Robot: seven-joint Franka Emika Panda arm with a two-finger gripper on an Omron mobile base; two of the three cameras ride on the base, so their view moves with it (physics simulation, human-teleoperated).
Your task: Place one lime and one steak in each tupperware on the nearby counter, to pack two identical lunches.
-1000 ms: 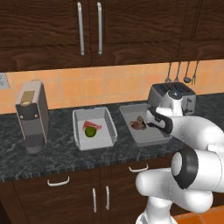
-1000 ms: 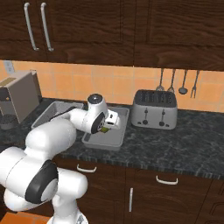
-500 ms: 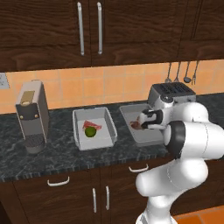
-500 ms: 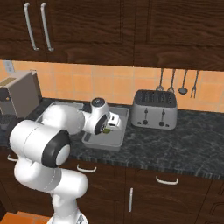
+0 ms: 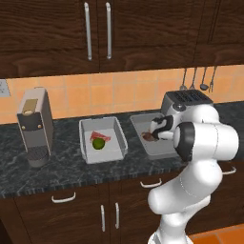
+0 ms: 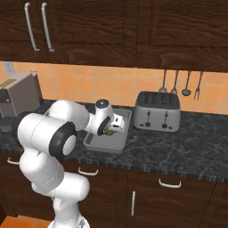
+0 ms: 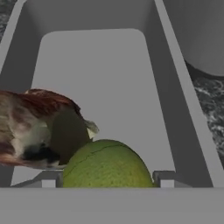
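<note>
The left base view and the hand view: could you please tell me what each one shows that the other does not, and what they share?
The left base view alone shows the left tupperware with its lime and steak, the coffee machine, the toaster and the upper cabinets.

The hand view alone shows the second lime lying between the fingertips, beside the steak.

Both show the right tupperware, a steak in it and the counter.

A silver toaster (image 6: 157,111) stands against the orange tiled backsplash (image 5: 119,93), utensils (image 6: 180,87) hanging above it. A grey coffee machine (image 5: 33,125) stands far left, under dark upper cabinets (image 5: 95,31).
</note>
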